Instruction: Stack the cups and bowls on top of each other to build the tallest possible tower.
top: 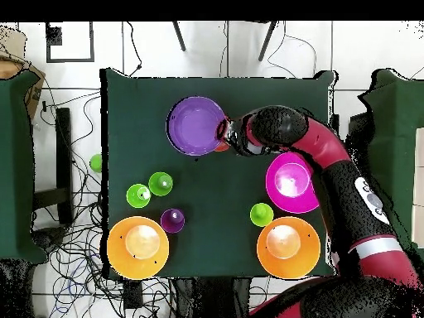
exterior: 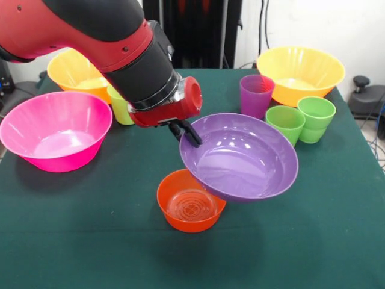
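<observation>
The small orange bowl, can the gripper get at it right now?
Probably not: the gripper is shut on the purple bowl's rim, and that tilted bowl hangs over part of the small orange bowl.

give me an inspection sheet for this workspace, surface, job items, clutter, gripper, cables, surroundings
Surface: dark green cloth-covered table.
Job's things: glossy purple plastic bowl tilted over the small orange plastic bowl; big pink bowl; two big orange-yellow bowls; translucent purple cup; two green cups; yellow-green cup.
Clutter: nothing seen.
Gripper: robot gripper shut on the purple bowl's rim.
Cables: loose wires on the floor.
Surroundings: small green object off the table.
</observation>
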Action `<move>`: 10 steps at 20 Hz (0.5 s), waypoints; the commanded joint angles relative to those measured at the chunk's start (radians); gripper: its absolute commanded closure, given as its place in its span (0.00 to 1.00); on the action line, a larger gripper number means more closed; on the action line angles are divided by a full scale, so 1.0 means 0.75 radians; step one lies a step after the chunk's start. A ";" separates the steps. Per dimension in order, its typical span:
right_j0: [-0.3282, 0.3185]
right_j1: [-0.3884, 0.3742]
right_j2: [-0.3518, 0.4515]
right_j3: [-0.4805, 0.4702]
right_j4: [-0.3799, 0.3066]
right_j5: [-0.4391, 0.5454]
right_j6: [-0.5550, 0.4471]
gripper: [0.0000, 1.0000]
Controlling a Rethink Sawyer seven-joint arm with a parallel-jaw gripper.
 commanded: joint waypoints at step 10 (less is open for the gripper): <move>-0.045 0.088 0.086 -0.132 -0.173 0.205 -0.452 1.00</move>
